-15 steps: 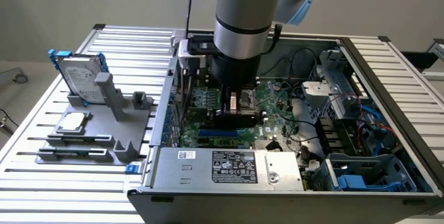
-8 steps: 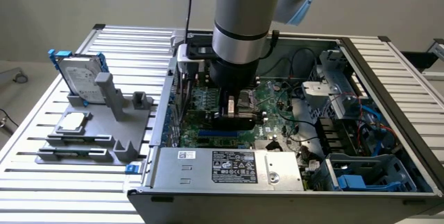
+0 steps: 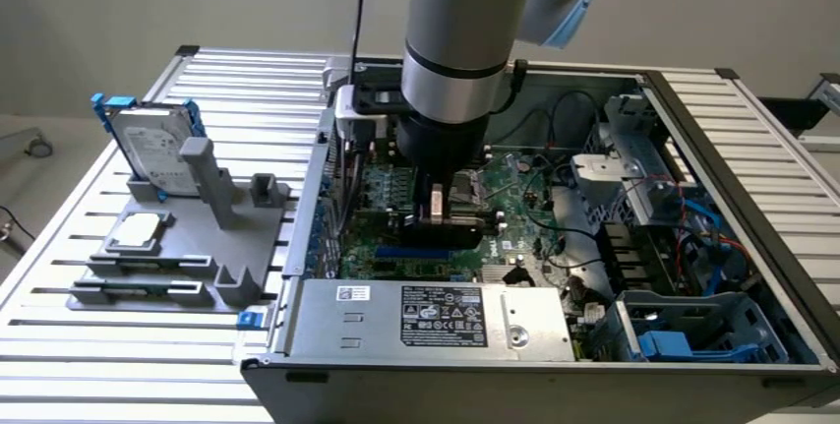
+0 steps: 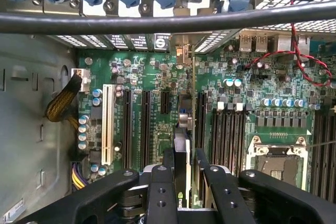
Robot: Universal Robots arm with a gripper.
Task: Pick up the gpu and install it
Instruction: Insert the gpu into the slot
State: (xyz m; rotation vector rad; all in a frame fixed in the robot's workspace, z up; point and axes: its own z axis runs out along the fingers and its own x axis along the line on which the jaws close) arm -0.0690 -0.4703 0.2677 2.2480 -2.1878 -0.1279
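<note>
Because the jaws pinch the graphics card [image 4: 181,163] by its upper edge alone, with the card standing on edge low over the motherboard [image 4: 157,77] in the middle of the computer case [image 3: 525,385], a small tilt looks to me like the main hazard; a card that comes down crooked could ride on the lip of a slot instead of entering it, and the push of the arm [image 3: 459,50] could then bend the board or scrape the contacts; I cannot tell whether the lower edge touches a slot yet. Several long black slots [image 4: 145,127] and one white slot [image 4: 107,124] lie side by side on the case floor, so a slight sideways error could put the card into the wrong one. Wiring inside the case is a lesser worry; a red wire [image 4: 302,59] and a yellow cable bundle [image 4: 60,103] sit well apart from the card, though a thick black cable [image 4: 157,22] runs close past the wrist camera and might snag. Outside the case, the hard drive [image 3: 151,144] and a small chip [image 3: 138,232] rest on a grey stand [image 3: 216,281] on the table [image 3: 79,345], out of harm's way.
</note>
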